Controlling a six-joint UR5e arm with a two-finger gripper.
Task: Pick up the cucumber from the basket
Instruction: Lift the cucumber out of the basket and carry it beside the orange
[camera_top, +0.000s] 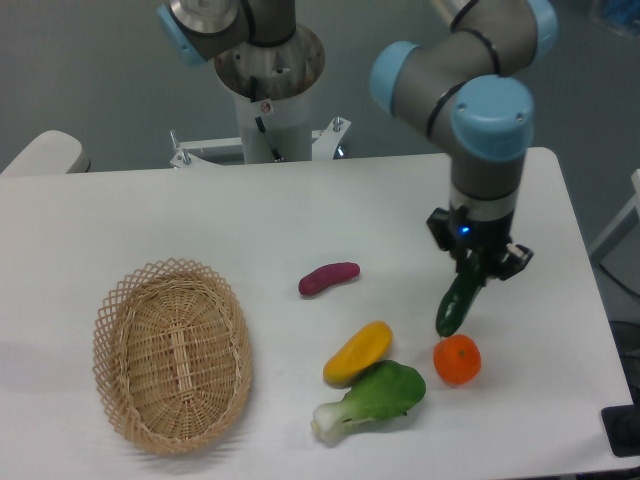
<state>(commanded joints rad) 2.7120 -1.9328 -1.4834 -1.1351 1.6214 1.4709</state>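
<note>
My gripper (473, 272) is at the right side of the table, shut on the top end of the dark green cucumber (457, 305). The cucumber hangs down and slightly left from the fingers, its lower tip just above the orange. The tan wicker basket (171, 355) lies at the front left with nothing in it, far from the gripper.
An orange (457, 360) sits right under the cucumber's tip. A yellow fruit (357, 352) and a leafy bok choy (375, 397) lie at the front centre. A purple vegetable (328, 278) rests mid-table. The arm's base (270, 75) stands at the back.
</note>
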